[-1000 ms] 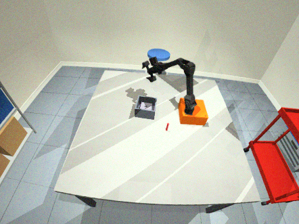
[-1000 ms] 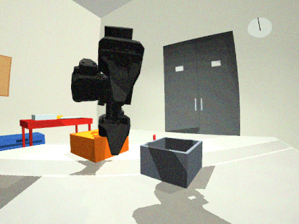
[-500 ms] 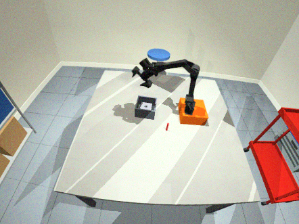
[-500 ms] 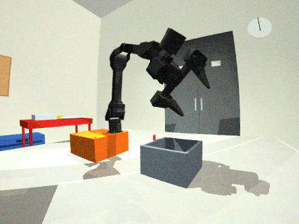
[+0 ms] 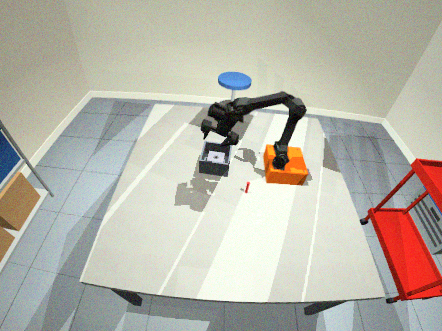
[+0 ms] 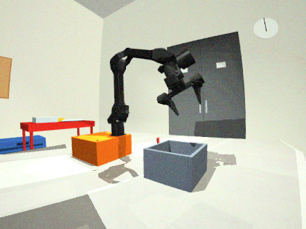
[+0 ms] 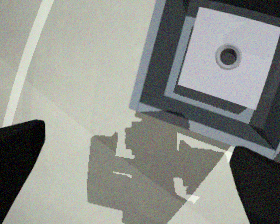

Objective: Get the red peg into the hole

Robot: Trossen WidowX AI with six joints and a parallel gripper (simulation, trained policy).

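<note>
The red peg [image 5: 247, 187] [image 6: 158, 140] stands upright on the table, between the open box and the orange base and nearer the front in the top view. The dark grey-blue box [image 5: 214, 169] [image 6: 166, 165] [image 7: 160, 55] is open at the top. The pale plate [image 5: 212, 154] [image 7: 200, 75] lies at its bottom, and the hole [image 7: 228, 56] in it looks empty. My gripper [image 5: 215, 140] [image 6: 189, 109] [image 7: 141, 144] is wide open and empty, high above the box area. The peg is out of the wrist view.
The arm stands on an orange block [image 5: 286, 177] [image 6: 84, 151] to the right of the box in the top view. The table [image 5: 200, 257] carries shadows of the arm. A blue stool [image 5: 234, 80] is behind the table, and a red cart [image 5: 400, 247] stands beyond its right edge.
</note>
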